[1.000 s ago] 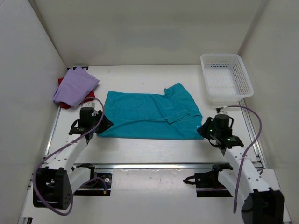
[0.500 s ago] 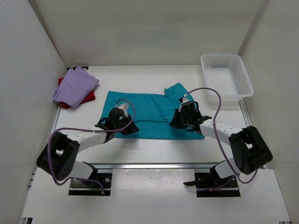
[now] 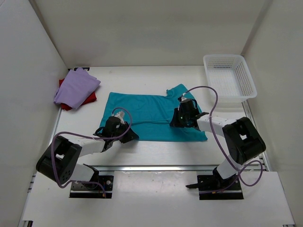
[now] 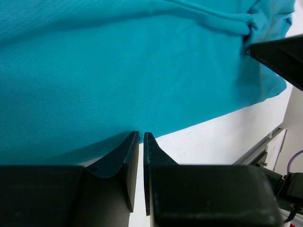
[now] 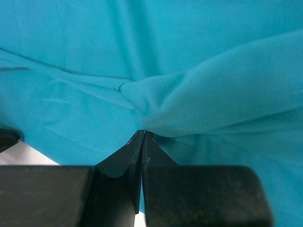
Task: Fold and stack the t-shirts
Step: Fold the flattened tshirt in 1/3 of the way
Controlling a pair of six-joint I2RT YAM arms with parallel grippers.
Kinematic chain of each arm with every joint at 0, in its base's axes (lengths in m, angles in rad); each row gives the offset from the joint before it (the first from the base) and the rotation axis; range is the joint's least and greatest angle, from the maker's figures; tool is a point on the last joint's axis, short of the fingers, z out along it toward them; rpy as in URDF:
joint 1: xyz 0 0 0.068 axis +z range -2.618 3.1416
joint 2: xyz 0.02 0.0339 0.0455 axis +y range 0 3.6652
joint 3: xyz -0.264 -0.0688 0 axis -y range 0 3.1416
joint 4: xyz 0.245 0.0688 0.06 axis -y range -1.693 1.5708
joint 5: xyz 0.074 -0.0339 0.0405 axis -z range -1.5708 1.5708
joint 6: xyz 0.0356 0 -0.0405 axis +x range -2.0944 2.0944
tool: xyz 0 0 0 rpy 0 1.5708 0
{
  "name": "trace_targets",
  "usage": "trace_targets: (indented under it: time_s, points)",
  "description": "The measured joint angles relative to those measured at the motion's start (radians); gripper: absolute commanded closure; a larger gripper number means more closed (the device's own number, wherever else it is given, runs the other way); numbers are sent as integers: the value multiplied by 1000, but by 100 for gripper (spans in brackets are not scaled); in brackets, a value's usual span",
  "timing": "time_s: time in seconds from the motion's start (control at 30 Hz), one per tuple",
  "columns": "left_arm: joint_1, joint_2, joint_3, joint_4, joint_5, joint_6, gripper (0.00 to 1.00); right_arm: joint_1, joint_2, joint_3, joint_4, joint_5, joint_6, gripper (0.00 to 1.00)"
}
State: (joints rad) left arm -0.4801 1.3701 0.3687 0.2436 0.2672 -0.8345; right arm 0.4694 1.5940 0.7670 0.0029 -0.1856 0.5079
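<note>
The teal t-shirt (image 3: 142, 113) lies flat in the middle of the table (image 3: 156, 151). My left gripper (image 4: 141, 135) sits at its near edge, jaws almost pressed together, and I cannot tell if any cloth is in them. My right gripper (image 5: 143, 133) has its jaws shut and empty just above a bunched fold of the shirt.
</note>
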Motion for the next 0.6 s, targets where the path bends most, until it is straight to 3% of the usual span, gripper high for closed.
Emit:
trace_targets:
  time_s: [0.2, 0.37, 0.43, 0.6]
  points:
    - [29, -5, -21, 50, 16, -34, 81, -51, 80, 124, -24, 23, -61, 100]
    - [48, -6, -46, 53, 23, -58, 81, -118, 179, 336, -56, 51, -128, 100]
    - [45, -24, -46, 50, 22, -58, 81, -117, 123, 333, -70, 77, -158, 95]
    - [46, -35, -33, 46, 22, -67, 82, -108, -14, 196, -53, 41, -159, 94]
